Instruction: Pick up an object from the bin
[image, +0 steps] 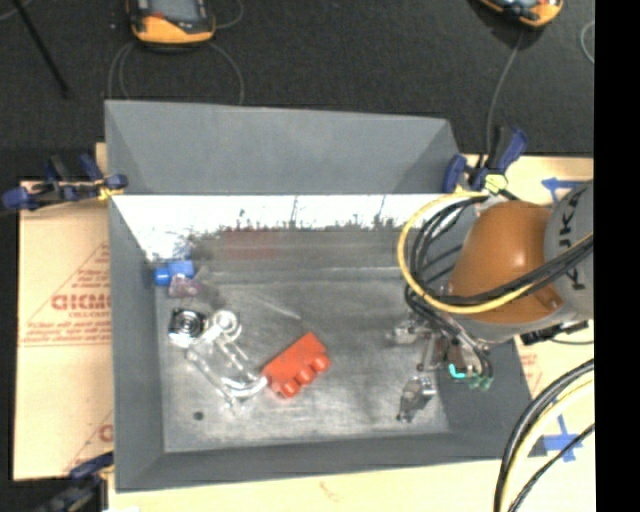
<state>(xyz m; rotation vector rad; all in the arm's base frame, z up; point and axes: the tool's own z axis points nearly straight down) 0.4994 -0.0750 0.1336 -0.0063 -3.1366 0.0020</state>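
Several loose things in the bin, none of them beneath the hand.

The hand hangs low over bare floor of the grey bin, close to a side wall. Whether it is spread or pressed together cannot be told, and nothing can be seen in its grip. Closing here would probably catch only metal or scrape the floor. The nearest candidate is a red toy block, well apart from the hand toward the view's left. It is chunky, studded along one edge, and lies slantwise on the floor. Just beyond it from the hand, at its far end, lies a clear plastic piece. That piece could snag or be dragged along if the block were gripped at that end. Farther from the hand sit a round metal piece and a small blue piece.
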